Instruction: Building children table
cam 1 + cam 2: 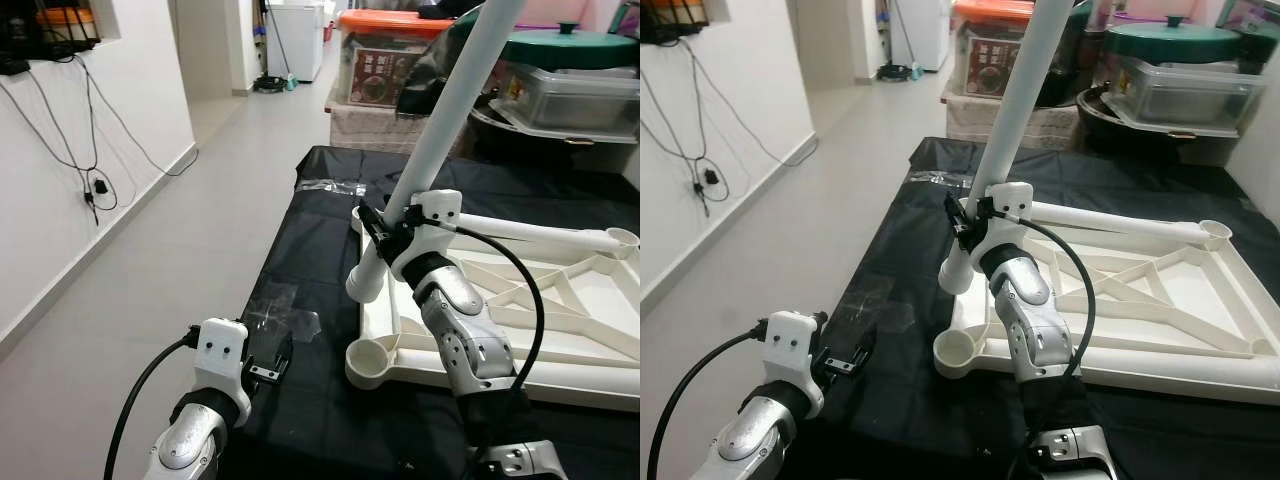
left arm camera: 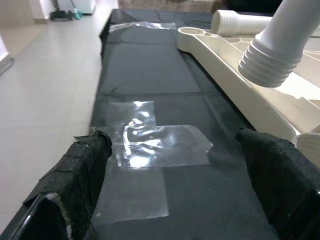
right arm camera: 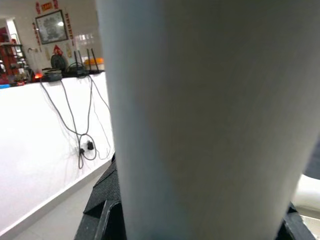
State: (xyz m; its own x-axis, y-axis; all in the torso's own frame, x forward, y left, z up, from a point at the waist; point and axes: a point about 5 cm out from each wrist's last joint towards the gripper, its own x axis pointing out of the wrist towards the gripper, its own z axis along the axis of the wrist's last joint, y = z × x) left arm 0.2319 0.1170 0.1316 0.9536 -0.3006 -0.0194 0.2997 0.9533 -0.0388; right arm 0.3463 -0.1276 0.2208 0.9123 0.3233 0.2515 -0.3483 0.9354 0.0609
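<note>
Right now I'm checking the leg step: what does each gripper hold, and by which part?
The right gripper holds the white table leg low on its shaft, above the ribbed end. The left gripper is open, holding nothing.

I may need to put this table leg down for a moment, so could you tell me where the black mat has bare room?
The widest bare patch of the black mat lies between its left edge and the white table top, around the clear tape. The left gripper hovers at its near end, jaws open. On the right, the table top and the right gripper, holding the table leg, crowd the mat.
</note>
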